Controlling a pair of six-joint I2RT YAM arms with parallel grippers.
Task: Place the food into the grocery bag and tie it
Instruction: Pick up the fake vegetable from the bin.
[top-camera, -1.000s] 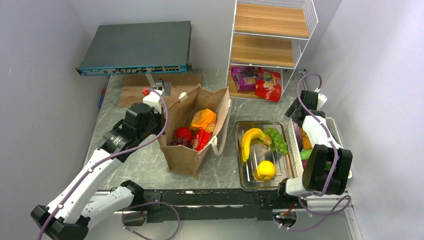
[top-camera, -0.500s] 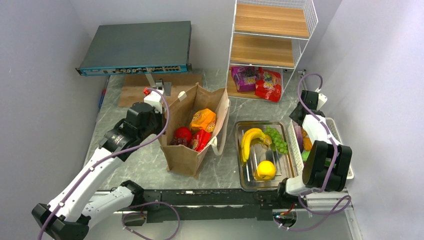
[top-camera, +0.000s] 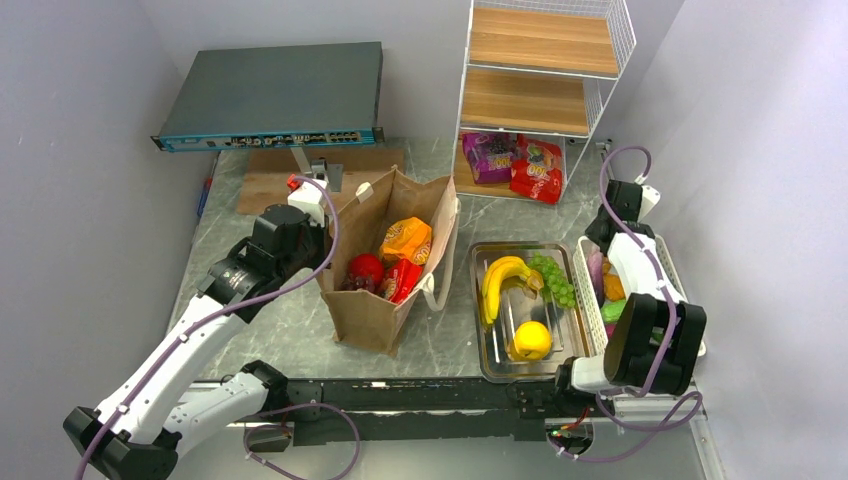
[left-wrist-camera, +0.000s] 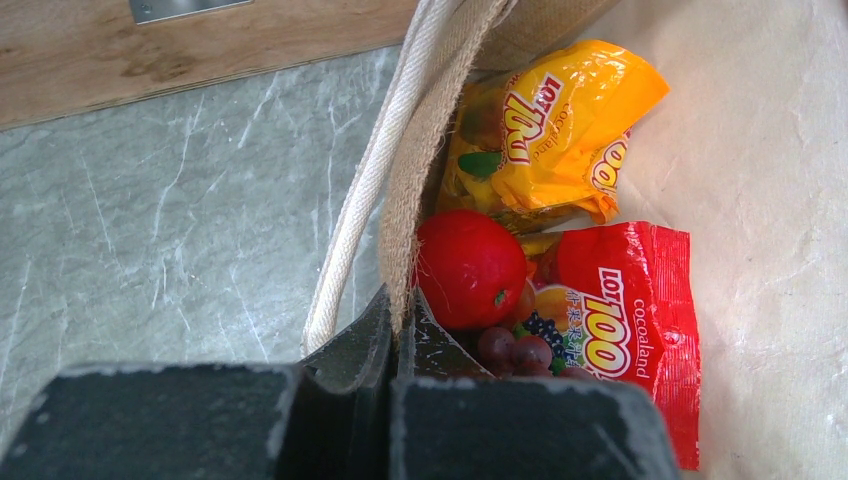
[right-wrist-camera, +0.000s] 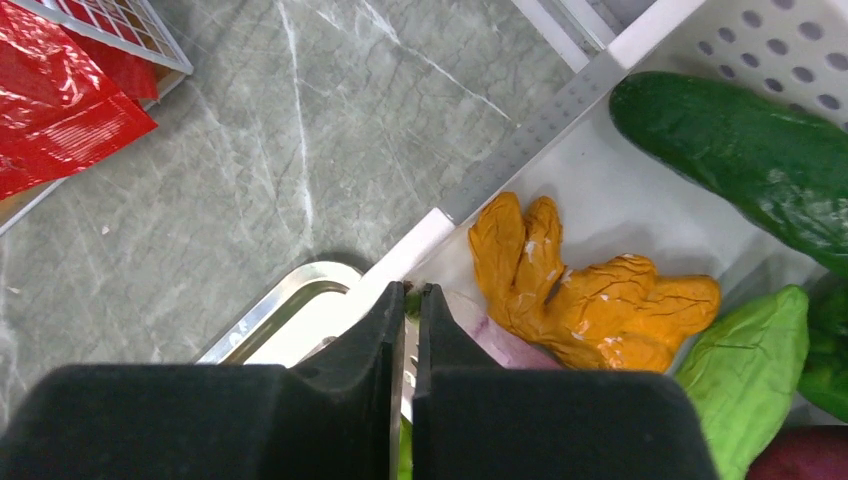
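L gripper (left-wrist-camera: 400, 305) clamped on bag (left-wrist-camera: 412, 170) rim, holding it open; apple (left-wrist-camera: 470, 268) and packets (left-wrist-camera: 560, 120) inside. R gripper (right-wrist-camera: 412, 292) has just snapped together in basket (right-wrist-camera: 560, 110) corner, prob. a pick for the next item. Orange root (right-wrist-camera: 590, 295) just right of tips, cucumber (right-wrist-camera: 740, 160) beyond. Something's prob. caught.

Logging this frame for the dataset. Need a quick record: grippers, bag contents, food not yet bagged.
left gripper: shut on grocery bag rim
right gripper: shut, at white basket edge; probably holding something
in bag: orange packet, red packet, red apple, dark grapes
metal tray: banana, green grapes, lemon
in basket: cucumber, orange knobbly piece
handles: not tied
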